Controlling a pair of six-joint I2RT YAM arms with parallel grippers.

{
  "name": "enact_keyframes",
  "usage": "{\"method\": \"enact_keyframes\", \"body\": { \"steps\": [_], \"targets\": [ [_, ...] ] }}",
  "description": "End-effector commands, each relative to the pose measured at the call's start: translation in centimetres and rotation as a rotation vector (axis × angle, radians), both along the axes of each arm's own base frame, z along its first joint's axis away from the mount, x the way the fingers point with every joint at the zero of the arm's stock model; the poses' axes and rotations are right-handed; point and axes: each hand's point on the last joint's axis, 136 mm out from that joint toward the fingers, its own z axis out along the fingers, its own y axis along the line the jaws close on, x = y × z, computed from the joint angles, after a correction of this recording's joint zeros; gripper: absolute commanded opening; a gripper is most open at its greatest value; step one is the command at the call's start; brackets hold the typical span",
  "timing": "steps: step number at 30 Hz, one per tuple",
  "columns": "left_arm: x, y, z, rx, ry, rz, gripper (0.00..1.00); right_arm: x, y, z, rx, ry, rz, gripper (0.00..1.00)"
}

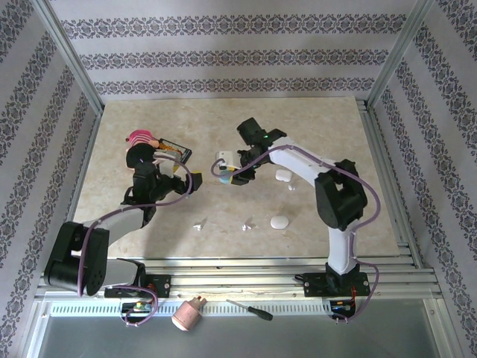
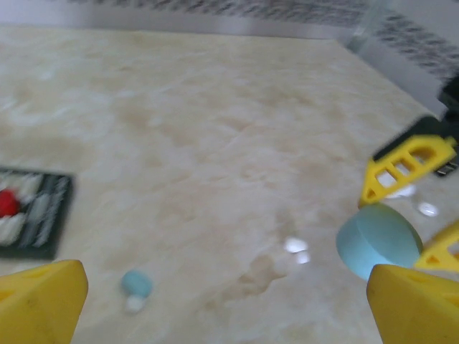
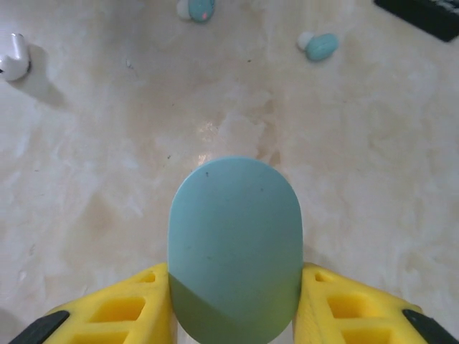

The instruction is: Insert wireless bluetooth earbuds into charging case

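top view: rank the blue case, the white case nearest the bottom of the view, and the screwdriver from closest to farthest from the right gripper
From the right gripper:
1. blue case: between its fingers.
2. white case: to its lower right in the view.
3. screwdriver: far below, near the view's bottom edge.

**Cropped, blurred and unresolved items**

Right wrist view: the blue case (image 3: pixel 235 244) and the fingers (image 3: pixel 122 312) of the right gripper (image 3: pixel 235 271) run off the lower edge. A white earbud (image 3: pixel 13 56) is cropped at the left edge, an earbud (image 3: pixel 196 8) at the top edge, and a dark flat object (image 3: pixel 423 14) at the corner. Left wrist view: blurred throughout; the dark tray (image 2: pixel 34 211) is cropped at left, its contents unreadable. Top view: two small pieces (image 1: pixel 200 222) on the bench (image 1: pixel 313 134) are too small to identify.
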Motion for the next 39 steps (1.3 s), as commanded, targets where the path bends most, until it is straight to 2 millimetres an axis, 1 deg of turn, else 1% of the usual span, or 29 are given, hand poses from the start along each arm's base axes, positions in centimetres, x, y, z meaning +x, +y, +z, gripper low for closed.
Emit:
{"method": "enact_keyframes", "body": {
  "steps": [1, 6, 8, 12, 15, 19, 22, 26, 33, 35, 39],
  "targets": [
    [-0.7, -3.9, 3.6, 0.007, -0.172, -0.235, 0.99, -1.2, -1.4, 1.7, 0.066, 0.081, -0.066, 0.35],
    [-3.4, -8.5, 2.5, 0.105, -0.202, -0.498, 0.99, -2.6, -3.2, 3.6, 0.087, 0.128, -0.112, 0.34],
    [-4.3, -9.9, 2.6, 0.112, -0.227, -0.581, 1.0, -3.1, -3.5, 4.3, 0.094, 0.132, -0.115, 0.34],
    [-5.8, -12.4, 3.6, 0.079, -0.253, -0.711, 0.97, -4.3, -3.7, 5.8, 0.121, 0.127, -0.1, 0.34],
    [-6.8, -13.6, 4.6, 0.039, -0.28, -0.77, 0.96, -5.6, -3.5, 7.2, 0.163, 0.136, -0.071, 0.33],
    [-7.7, -14.3, 5.0, -0.005, -0.271, -0.817, 0.92, -6.9, -3.4, 9.0, 0.216, 0.124, -0.033, 0.33],
    [-7.7, -14.6, 5.4, -0.032, -0.259, -0.818, 0.87, -7.4, -3.1, 9.9, 0.246, 0.111, -0.013, 0.33],
    [-7.2, -14.9, 6.0, -0.073, -0.255, -0.801, 0.85, -7.6, -2.7, 10.6, 0.271, 0.106, 0.004, 0.33],
    [-7.3, -15.3, 6.9, -0.107, -0.276, -0.825, 0.8, -7.9, -2.3, 10.6, 0.28, 0.122, 0.018, 0.32],
    [-7.4, -15.3, 7.0, -0.11, -0.277, -0.827, 0.79, -7.9, -2.3, 10.4, 0.275, 0.127, 0.015, 0.3],
    [-7.4, -15.3, 7.3, -0.115, -0.286, -0.831, 0.77, -7.9, -2.2, 10.0, 0.266, 0.141, 0.015, 0.3]
  ]
}}
